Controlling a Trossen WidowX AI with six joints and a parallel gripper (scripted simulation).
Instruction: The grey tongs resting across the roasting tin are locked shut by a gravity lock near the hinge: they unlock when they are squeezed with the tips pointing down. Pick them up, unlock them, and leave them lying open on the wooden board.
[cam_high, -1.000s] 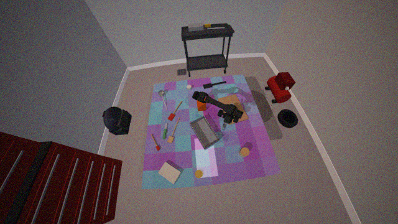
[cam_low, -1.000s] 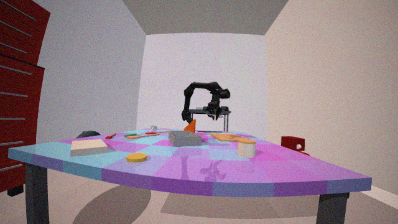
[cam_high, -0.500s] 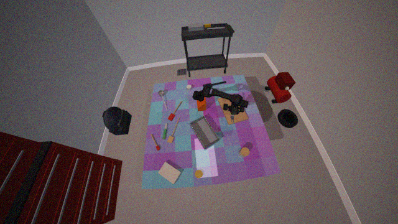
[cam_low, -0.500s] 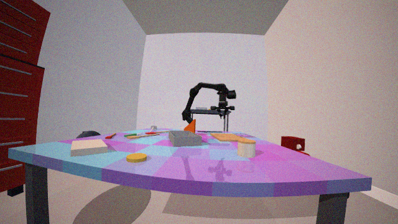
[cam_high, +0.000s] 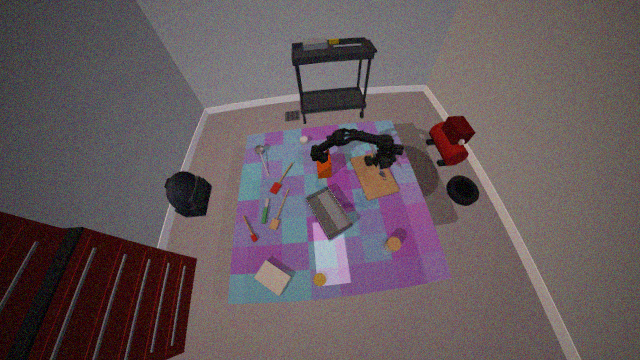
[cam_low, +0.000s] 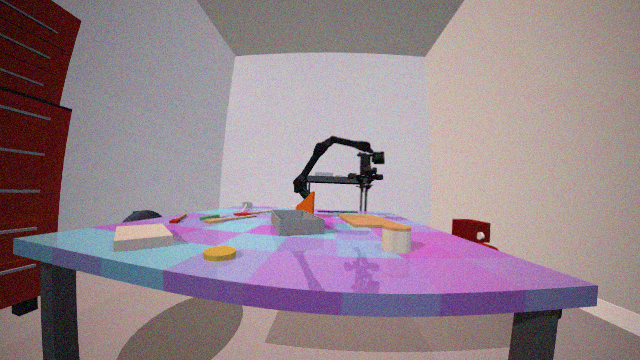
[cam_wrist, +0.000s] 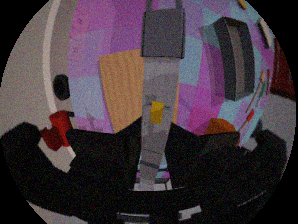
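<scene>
Grey walls and a beige floor surround the patchwork table (cam_high: 280, 260) in the top view. The arm's gripper (cam_high: 376, 162) hangs over the wooden board (cam_high: 374, 180), and the arm's bulk hides the fingers; only a small grey tip of the tongs (cam_high: 382, 174) shows beneath. The roasting tin (cam_high: 329, 212) lies near the table's middle.

From the exterior view, the gripper (cam_low: 365, 186) is far off and small. The tongs (cam_low: 363, 200) hang tips down above the board (cam_low: 367, 220), their arms blurring into thin lines.

At the wrist, the tongs (cam_wrist: 160, 96) run up the frame, clamped between the fingers, whose dark housing blocks the lower frame. The board (cam_wrist: 120, 90) lies beside them, partly covered.
</scene>
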